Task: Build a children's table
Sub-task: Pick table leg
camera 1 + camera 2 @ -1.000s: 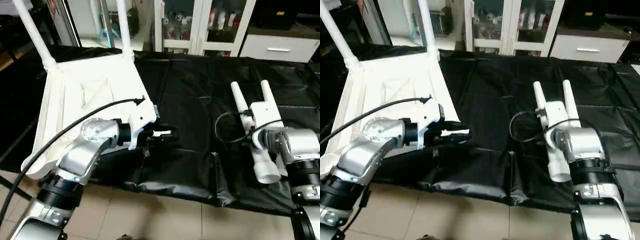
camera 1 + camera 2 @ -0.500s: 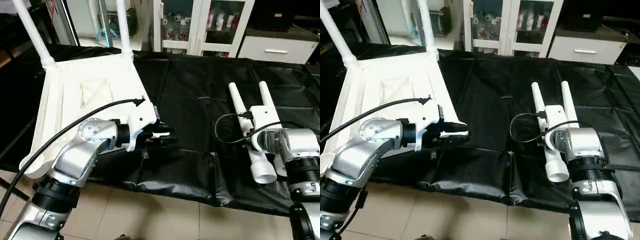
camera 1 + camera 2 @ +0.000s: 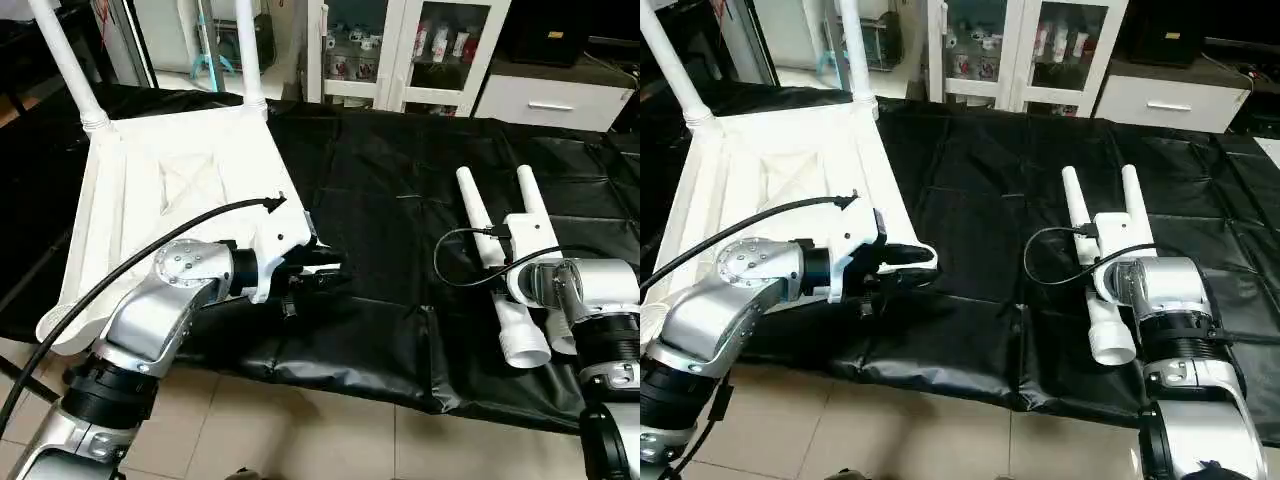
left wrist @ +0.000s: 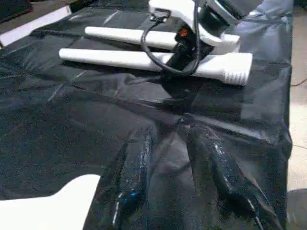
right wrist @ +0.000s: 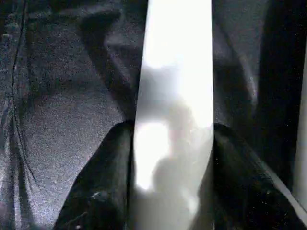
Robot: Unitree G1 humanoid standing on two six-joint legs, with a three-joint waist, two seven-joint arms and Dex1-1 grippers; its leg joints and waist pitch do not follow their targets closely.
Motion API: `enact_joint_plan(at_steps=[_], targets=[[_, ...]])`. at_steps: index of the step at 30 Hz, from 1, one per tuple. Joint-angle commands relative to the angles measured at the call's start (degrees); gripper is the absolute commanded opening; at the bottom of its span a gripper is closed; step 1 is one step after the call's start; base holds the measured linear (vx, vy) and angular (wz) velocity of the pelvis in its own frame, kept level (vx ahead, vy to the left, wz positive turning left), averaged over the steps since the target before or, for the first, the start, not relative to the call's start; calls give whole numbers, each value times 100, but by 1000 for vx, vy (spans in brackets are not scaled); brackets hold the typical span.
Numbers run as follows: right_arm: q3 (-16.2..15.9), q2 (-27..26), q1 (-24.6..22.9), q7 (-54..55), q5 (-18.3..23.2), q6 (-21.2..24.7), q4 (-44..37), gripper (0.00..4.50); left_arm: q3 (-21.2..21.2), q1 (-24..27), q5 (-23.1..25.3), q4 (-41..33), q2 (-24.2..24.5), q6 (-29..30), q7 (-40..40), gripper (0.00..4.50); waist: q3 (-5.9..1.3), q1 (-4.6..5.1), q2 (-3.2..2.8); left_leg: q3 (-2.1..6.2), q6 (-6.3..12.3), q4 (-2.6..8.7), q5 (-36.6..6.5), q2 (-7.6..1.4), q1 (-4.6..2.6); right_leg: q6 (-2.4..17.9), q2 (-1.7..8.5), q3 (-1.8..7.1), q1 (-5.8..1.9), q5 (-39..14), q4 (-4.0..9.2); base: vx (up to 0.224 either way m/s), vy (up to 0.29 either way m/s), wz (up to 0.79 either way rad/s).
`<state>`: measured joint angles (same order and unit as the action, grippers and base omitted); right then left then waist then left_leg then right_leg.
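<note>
1. Since a second ago the right pincer [image 5: 172, 158] has narrowed from wide open until its black fingers [image 5: 103, 191] sit against both sides of one loose leg [image 3: 1103, 300]; the left arm has hardly stirred.
2. At far left, the upturned tabletop [image 3: 165, 200] lies on the desk [image 3: 380, 200], which is draped in black sheeting; two legs [image 3: 70, 70] already stand up from its far corners, so my reading is that the job is about half done.
3. Next rightward, the left pincer [image 4: 177, 172] hovers just off the tabletop's near right corner; its fingers [image 4: 132, 177] are partly spread over bare sheeting and hold nothing.
4. Further right, two loose legs lie side by side, thick ends toward the robot; the second leg [image 3: 530, 200] lies just beside the gripped one, still free.
5. What the closing means: the third leg looks freshly gripped while still lying on the sheeting, so the step in hand is probably lifting it and carrying it leftward to an empty near corner; the grip sits close to the thick end, so the long thin end may swing.
6. No brand, label or writing can be read anywhere.
</note>
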<state>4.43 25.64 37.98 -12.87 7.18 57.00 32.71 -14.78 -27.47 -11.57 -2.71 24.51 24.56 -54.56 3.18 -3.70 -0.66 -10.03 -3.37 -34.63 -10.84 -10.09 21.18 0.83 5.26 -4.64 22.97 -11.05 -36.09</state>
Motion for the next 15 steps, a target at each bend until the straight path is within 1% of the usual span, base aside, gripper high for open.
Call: enact_joint_plan(at_steps=[1, 2, 4, 6, 7, 8, 9, 10, 11, 12, 13, 14, 15], targets=[[155, 71, 18, 21, 41, 26, -76, 198, 81, -60, 48, 8, 11, -20, 68, 140, -408, -26, 132, 31, 89, 359, -505, -227, -33, 1270, 311, 302, -339, -618, 386, 0, 0, 0], [193, 53, 16, 40, 52, 36, -124, 185, 105, -57, 36, 3, 4, -3, 93, 140, -408, -31, 115, 35, 79, 361, -500, -230, -35, 1260, 313, 301, -335, -653, 384, 0, 0, 0], [261, 10, 4, 70, 86, 31, -208, 181, 151, -59, 20, 3, -13, 25, 149, 140, -409, -29, 110, 37, 68, 360, -483, -229, -33, 1258, 310, 300, -337, -623, 379, 0, 0, 0], [289, -7, -9, 93, 96, 18, -267, 179, 174, -63, 18, 11, -27, 38, 194, 140, -410, -29, 117, 34, 71, 358, -480, -228, -36, 1255, 306, 303, -337, -581, 379, 0, 0, 0], [326, -26, -19, 98, 123, -7, -333, 178, 190, -69, 22, 25, -32, 36, 221, 140, -413, -33, 108, 37, 81, 358, -454, -227, -36, 1260, 304, 300, -337, -548, 372, 0, 0, 0], [390, -49, -25, 76, 186, -4, -429, 178, 211, -78, 30, 45, -42, 6, 256, 140, -411, -32, 119, 35, 96, 358, -454, -226, -34, 1259, 304, 303, -338, -530, 373, 0, 0, 0], [800, -181, -4, -67, 580, -95, -784, 178, 314, -143, 15, 94, -113, -38, 413, 140, -414, -34, 126, 36, 107, 356, -445, -227, -31, 1259, 305, 303, -340, -517, 370, 0, 0, 0], [800, -181, -4, -67, 580, -95, -784, 178, 314, -143, 15, 94, -113, -38, 413, 140, -412, -32, 165, 24, 141, 357, -465, -224, -25, 1238, 308, 314, -349, -505, 377, 0, 0, 0], [1324, -355, 37, -273, 1096, -298, -1107, 178, 436, -212, -65, 102, -199, 2, 550, 140, -415, -44, 148, 38, 172, 359, -444, -231, -20, 1212, 315, 313, -354, -493, 361, 0, 0, 0], [1352, -365, 39, -284, 1125, -311, -1122, 178, 443, -215, -71, 102, -204, 7, 556, 140, -416, -40, 184, 29, 202, 359, -464, -236, -18, 1194, 326, 320, -355, -496, 366, 0, 0, 0], [1712, -469, 67, -568, 1582, -356, -1268, 178, 558, -253, -179, 66, -280, 68, 634, 140, -421, -56, 156, 43, 212, 359, -467, -247, -36, 1194, 326, 308, -338, -549, 359, 0, 0, 0], [1929, -526, 84, -759, 1862, -359, -1343, 178, 627, -276, -253, 36, -331, 115, 684, 140, -419, -73, 199, 34, 272, 358, -490, -254, -40, 1242, 346, 316, -342, -512, 345, 0, 0, 0], [2072, -498, 73, -1212, 2230, -144, -1396, 178, 799, -314, -447, -41, -497, 264, 840, 140, -418, -72, 223, 25, 310, 356, -436, -257, -46, 1281, 318, 305, -328, -450, 346, 0, 0, 0]])
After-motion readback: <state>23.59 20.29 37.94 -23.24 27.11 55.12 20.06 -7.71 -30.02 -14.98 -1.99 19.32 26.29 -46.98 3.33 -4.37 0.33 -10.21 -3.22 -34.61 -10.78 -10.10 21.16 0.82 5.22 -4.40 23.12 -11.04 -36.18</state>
